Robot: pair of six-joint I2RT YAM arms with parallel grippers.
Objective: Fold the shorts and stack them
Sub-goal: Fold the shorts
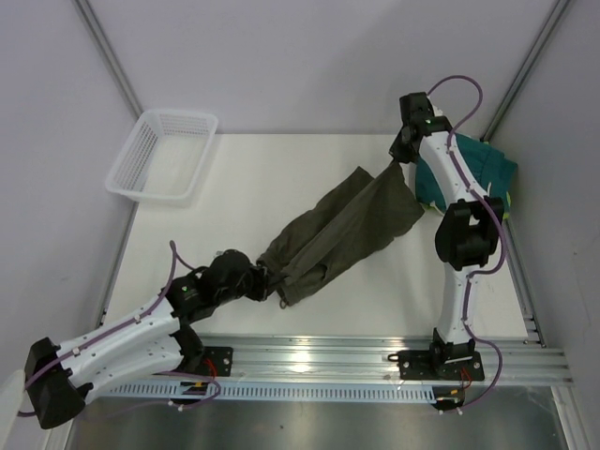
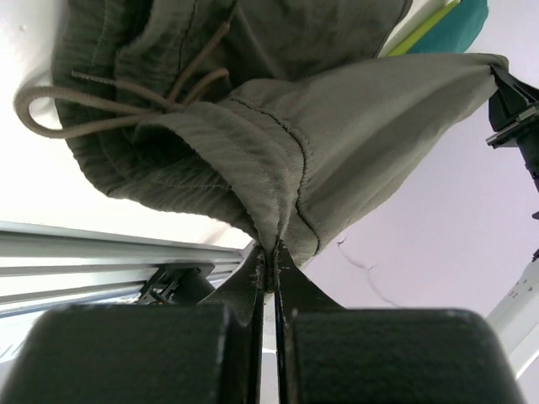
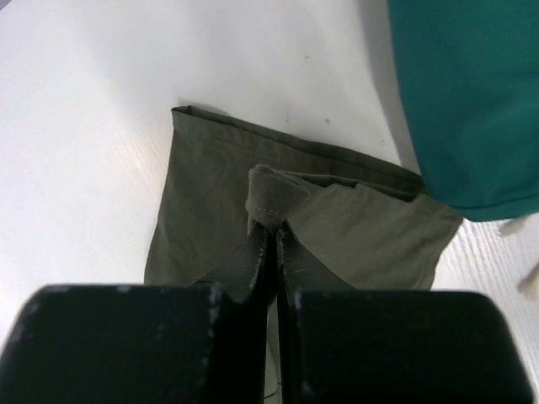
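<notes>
The olive-green shorts (image 1: 342,234) stretch diagonally across the white table, held between both grippers. My left gripper (image 1: 260,277) is shut on the waistband end; in the left wrist view the cloth (image 2: 278,143) is pinched at the gripper (image 2: 274,252), with the tan drawstring (image 2: 101,105) looped to the left. My right gripper (image 1: 398,164) is shut on a leg hem; in the right wrist view a hem fold (image 3: 274,198) sits in the gripper (image 3: 274,231). The folded teal shorts (image 1: 478,173) lie at the far right, partly behind the right arm, and also show in the right wrist view (image 3: 467,93).
A white plastic basket (image 1: 164,155) stands at the back left corner. A metal rail (image 1: 375,361) runs along the near table edge. Grey walls enclose the table on three sides.
</notes>
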